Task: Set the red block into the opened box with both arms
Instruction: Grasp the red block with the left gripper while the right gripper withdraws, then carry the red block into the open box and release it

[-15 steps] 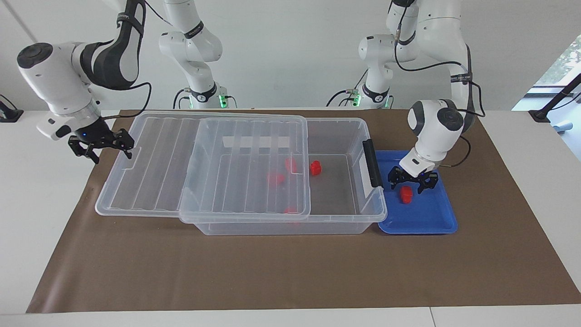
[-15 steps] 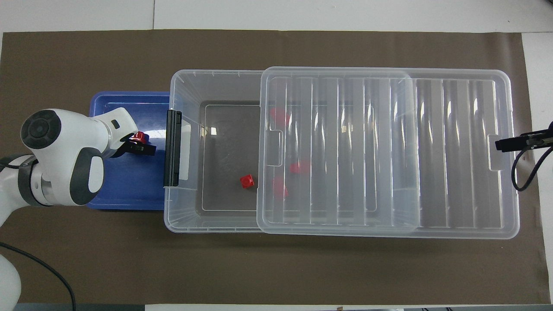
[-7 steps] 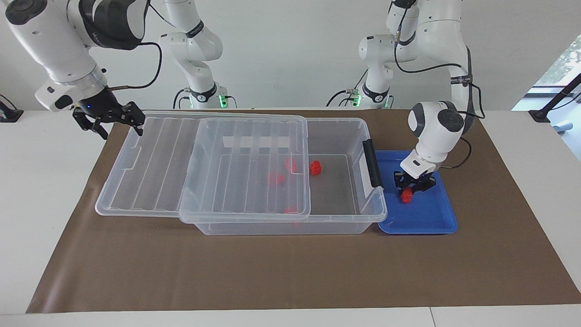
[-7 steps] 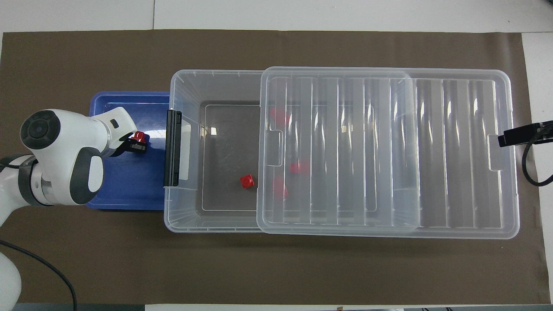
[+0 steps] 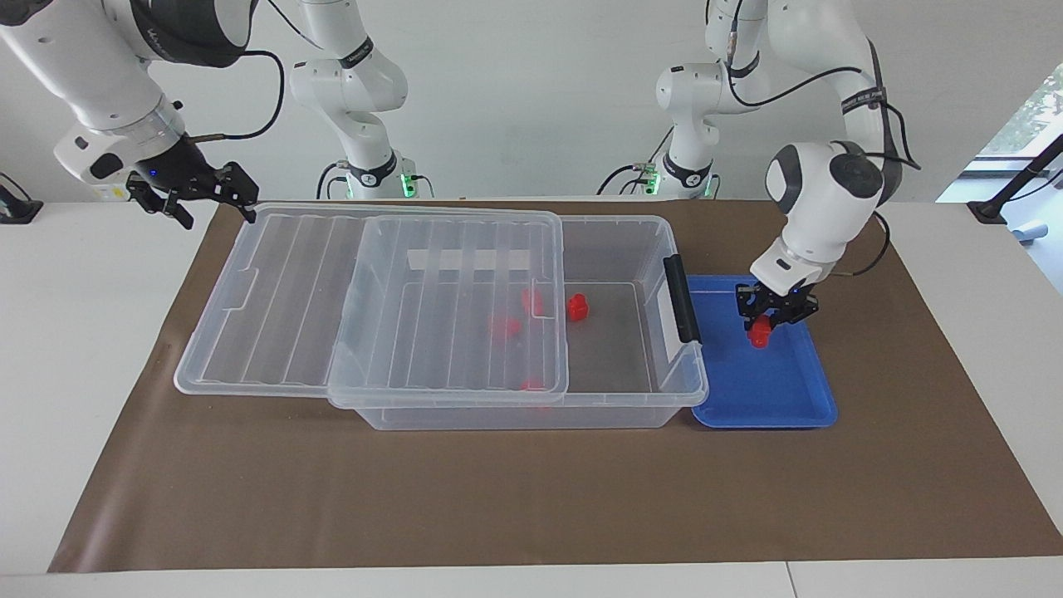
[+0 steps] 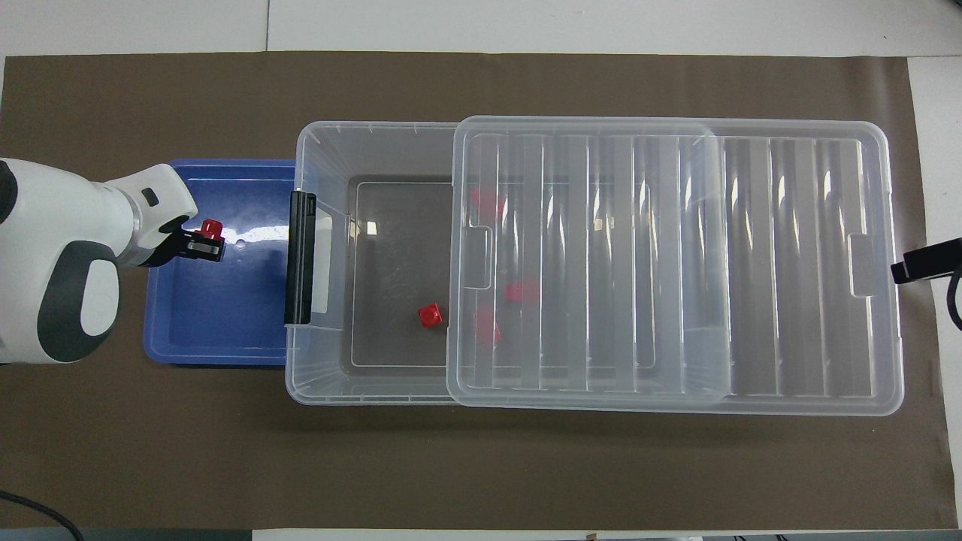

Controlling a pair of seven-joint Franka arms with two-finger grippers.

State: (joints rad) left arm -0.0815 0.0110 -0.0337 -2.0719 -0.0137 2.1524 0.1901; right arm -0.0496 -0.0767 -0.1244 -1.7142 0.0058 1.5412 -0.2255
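Red block (image 5: 759,334) is off the blue tray (image 5: 781,399) now, pinched in the left gripper (image 5: 764,320), whose jaws are clamped tight on it above the tray. Facing view: the box (image 5: 614,411) sits beside the tray, its black latch (image 5: 683,297) on the end next to it. The clear lid (image 5: 282,299) is slid toward the right arm's end, covering most of the box; only the strip by the latch is uncovered. One loose red block (image 5: 577,307) lies in that uncovered part, others show dimly under the lid. The right gripper (image 5: 195,195) hangs with jaws spread wide, holding nothing, over the brown mat's (image 5: 531,498) corner by the lid.

Overhead view: the red block (image 6: 210,227) shows at the left gripper's (image 6: 201,245) tip, over the tray (image 6: 225,330). The latch (image 6: 301,255) and box wall stand between it and the opening. Only the right gripper's (image 6: 924,264) tip peeks in at the counter (image 6: 936,90) edge.
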